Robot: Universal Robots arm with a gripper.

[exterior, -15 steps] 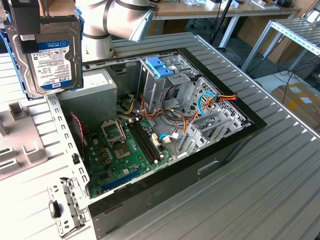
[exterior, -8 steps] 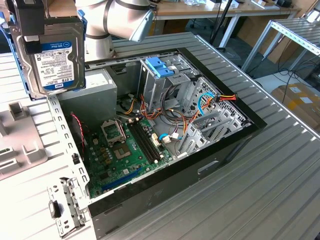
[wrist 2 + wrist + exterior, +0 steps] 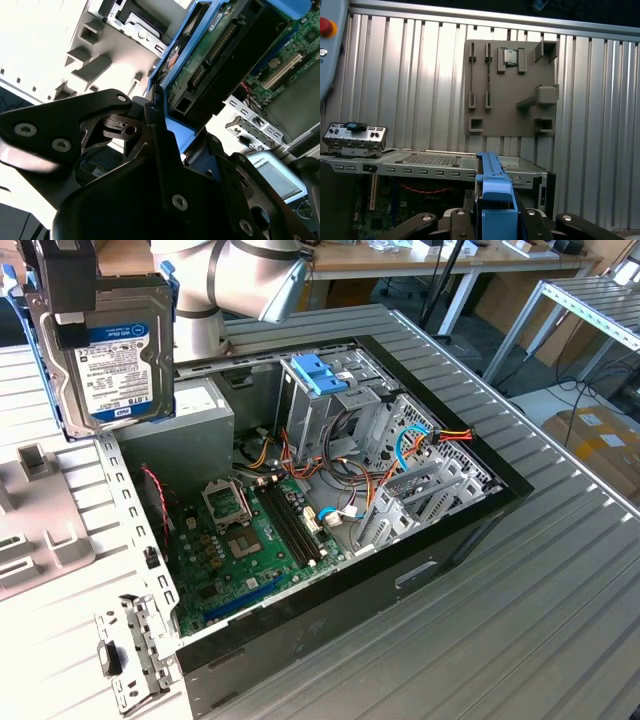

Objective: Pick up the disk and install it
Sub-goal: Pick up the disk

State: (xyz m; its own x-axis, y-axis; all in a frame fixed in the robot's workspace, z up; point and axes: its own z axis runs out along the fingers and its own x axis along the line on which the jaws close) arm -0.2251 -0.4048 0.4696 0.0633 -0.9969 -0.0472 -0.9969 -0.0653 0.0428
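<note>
One disk [image 3: 120, 360] hangs in the air at the exterior view's upper left, pinched at its upper end by the gripper [image 3: 68, 302]. Its white label faces that camera and a blue frame runs along its edges. It is lifted clear, off the corner of the open case [image 3: 420, 570], touching neither the case nor the table [image 3: 560, 620]. The arm [image 3: 235, 280] reaches in behind it.

The fingers [image 3: 536, 223] are closed on the disk, one against each flat face, with the disk edge-on between them. In the first wrist view the blue trim of the disk [image 3: 495, 192] stands up out of the middle of the gripper [image 3: 495, 222], with black finger parts pressed to it on both sides. In the second wrist view the gripper [image 3: 175, 127] clamps the disk [image 3: 215, 55] seen from its underside: a green circuit board and a row of connector pins, blue trim along the rim.

The case lies on its side on the ribbed table, open upward. Inside it, the green board [image 3: 240, 540] sits toward the exterior view's left. A grey power supply [image 3: 190, 420] fills the far corner next to the disk, and a light-blue latch [image 3: 320, 370] tops the metal drive cage. In the first wrist view a grey fixture [image 3: 512, 87] with pegs and slots lies flat on the table beyond the case, well apart from the disk.
</note>
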